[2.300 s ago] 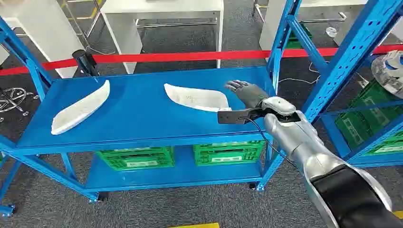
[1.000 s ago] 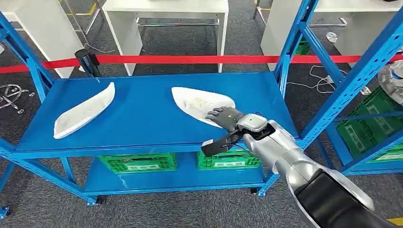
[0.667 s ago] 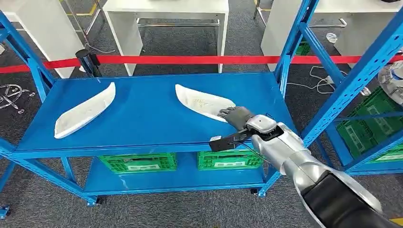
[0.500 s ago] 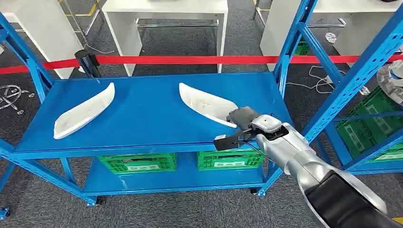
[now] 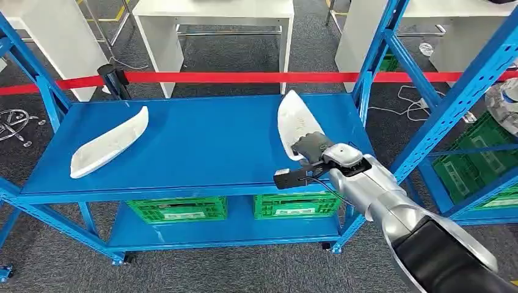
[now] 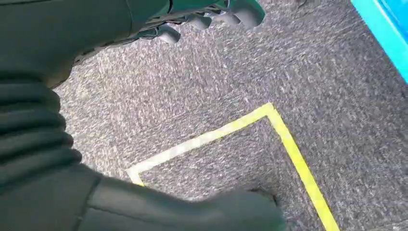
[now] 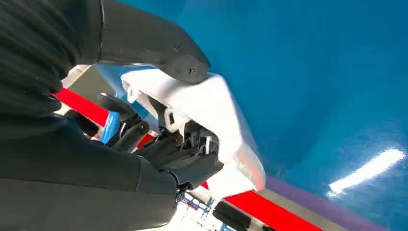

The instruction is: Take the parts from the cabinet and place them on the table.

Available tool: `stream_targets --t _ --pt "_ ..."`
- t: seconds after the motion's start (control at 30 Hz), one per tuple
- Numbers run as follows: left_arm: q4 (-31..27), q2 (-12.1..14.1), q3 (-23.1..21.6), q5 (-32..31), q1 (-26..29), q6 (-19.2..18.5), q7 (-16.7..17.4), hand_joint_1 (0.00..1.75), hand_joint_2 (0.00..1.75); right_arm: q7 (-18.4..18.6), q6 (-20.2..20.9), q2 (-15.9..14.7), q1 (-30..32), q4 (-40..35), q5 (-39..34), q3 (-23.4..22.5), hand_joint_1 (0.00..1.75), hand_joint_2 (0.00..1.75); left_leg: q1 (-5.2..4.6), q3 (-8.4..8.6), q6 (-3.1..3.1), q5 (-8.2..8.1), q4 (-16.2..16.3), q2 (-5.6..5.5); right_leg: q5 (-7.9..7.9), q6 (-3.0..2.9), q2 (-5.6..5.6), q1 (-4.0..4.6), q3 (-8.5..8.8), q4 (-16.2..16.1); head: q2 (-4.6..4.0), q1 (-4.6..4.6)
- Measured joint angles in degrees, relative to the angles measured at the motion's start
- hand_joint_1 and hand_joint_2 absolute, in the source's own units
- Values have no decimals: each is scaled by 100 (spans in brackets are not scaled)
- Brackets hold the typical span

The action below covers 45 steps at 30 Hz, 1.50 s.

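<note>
Head view is showing our right hand [image 5: 310, 146] gripping the near end of a white curved part [image 5: 294, 124], and we are reading the grip as closed firmly on it rather than merely touching. Looking through the right wrist view, we are seeing the thick thumb [image 7: 159, 45] pressing on one face of the white curved part [image 7: 211, 115] while the darker fingers [image 7: 178, 159] are curling under the other face, so the hand is narrow and full. The part is standing up from the hand, its long axis running away from us toward the back of the blue shelf [image 5: 183, 140], with its pointed tip high and over the rear edge; we are judging that it is lifted off the shelf surface, though the contact under the hand is hidden. That axis is what the next move is turning on: we are thinking the part has to come out past the blue upright [image 5: 372, 61] just beside it on the right, so drawing it back along its own length looks safer than swinging it sideways. A second white part [image 5: 110, 141] is lying flat at the left end of the same shelf, well apart from the right hand. Our left hand [image 6: 211, 12] is hanging over grey carpet with a yellow floor line [image 6: 288, 144], fingers extended, holding nothing.
</note>
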Motion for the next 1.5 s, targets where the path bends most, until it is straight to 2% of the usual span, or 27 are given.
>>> stream_targets --t 0.23,0.4,0.8,1.03,1.27,1.5 --pt "0 2 0 -7 -3 -203 -238 0 175 -11 -15 0 -4 0 -42 0 175 175 0 2 0 0 0 0 0 0 0 0 1 0 0 0" --pt "0 9 0 -24 -11 -81 -234 0 175 0 -94 2 -20 0 -107 0 175 175 0 2 -1 0 0 0 0 0 0 1 1 0 0 0" --pt "0 17 90 116 -32 -20 9 0 175 166 -523 133 -502 -2 -398 -9 175 175 0 1 -1 0 -1 0 0 0 1 1 0 3 0 0" --pt "0 17 116 103 -76 -63 168 0 175 249 -934 284 -866 -101 -614 -206 175 175 0 1 -1 0 -1 0 -1 -1 0 1 -1 6 0 0" --pt "-2 17 138 68 -137 -74 229 0 175 304 -1151 393 -997 -240 -627 -380 175 175 0 3 -1 0 -1 -1 -2 -3 0 1 0 6 0 0" --pt "-4 17 153 116 -170 -74 324 0 175 553 -1484 483 -1153 -383 -500 -483 175 175 0 3 -1 0 -1 1 -2 -3 1 1 -1 7 0 0"
